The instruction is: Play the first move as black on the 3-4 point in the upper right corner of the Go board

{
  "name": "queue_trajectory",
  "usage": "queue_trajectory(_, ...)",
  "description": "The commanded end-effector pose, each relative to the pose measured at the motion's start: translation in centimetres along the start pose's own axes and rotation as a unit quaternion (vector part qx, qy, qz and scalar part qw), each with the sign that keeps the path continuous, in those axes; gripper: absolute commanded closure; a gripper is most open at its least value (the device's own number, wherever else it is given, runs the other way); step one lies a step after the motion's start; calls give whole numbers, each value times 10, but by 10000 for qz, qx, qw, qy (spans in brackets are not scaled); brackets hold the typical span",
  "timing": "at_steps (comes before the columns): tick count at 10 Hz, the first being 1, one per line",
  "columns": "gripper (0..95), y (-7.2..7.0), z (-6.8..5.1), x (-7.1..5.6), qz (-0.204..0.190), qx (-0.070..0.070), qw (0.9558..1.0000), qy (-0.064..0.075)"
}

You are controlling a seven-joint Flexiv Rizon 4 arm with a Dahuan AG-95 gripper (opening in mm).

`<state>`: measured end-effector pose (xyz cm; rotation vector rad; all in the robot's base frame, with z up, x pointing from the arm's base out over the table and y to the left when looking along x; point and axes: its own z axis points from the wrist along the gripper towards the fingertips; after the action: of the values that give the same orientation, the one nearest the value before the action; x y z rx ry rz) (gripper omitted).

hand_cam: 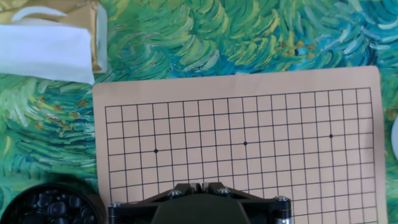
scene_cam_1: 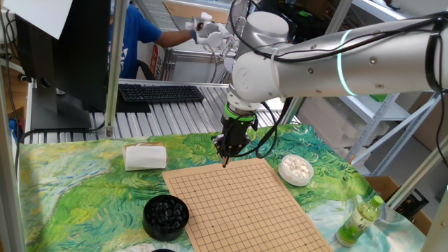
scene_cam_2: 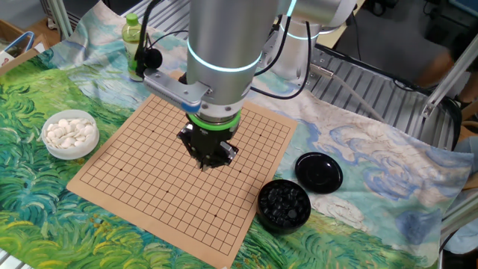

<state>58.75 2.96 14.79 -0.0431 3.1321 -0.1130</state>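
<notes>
The tan Go board (scene_cam_1: 238, 203) carries no stones in any view (scene_cam_2: 164, 149) (hand_cam: 249, 118). The black stones lie in a round black bowl (scene_cam_1: 166, 213) off the board's corner (scene_cam_2: 284, 203) (hand_cam: 53, 205). My gripper (scene_cam_1: 225, 159) hangs above the board (scene_cam_2: 205, 163), well clear of the bowl. In the hand view its fingertips (hand_cam: 204, 185) stand almost together and no stone shows between them. The crossing three lines from the right edge and four from the top (hand_cam: 344, 135) is bare, beside a star dot (hand_cam: 331, 135).
A white bowl of white stones (scene_cam_1: 295, 169) (scene_cam_2: 69, 134) stands beside the board. The black bowl's lid (scene_cam_2: 319, 172) lies near the bowl. A white folded cloth (scene_cam_1: 145, 157) (hand_cam: 43, 50) lies beyond the board. A green bottle (scene_cam_1: 360, 220) (scene_cam_2: 133, 41) stands off one corner.
</notes>
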Motion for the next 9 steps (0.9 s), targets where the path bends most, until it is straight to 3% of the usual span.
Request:
queue_trajectory(1,950,0,0,1,255,130,9996,44)
queue_trajectory(8,950,0,0,1,1044,278,9941,19)
queue_trajectory(9,950,0,0,1,1255,368,9914,56)
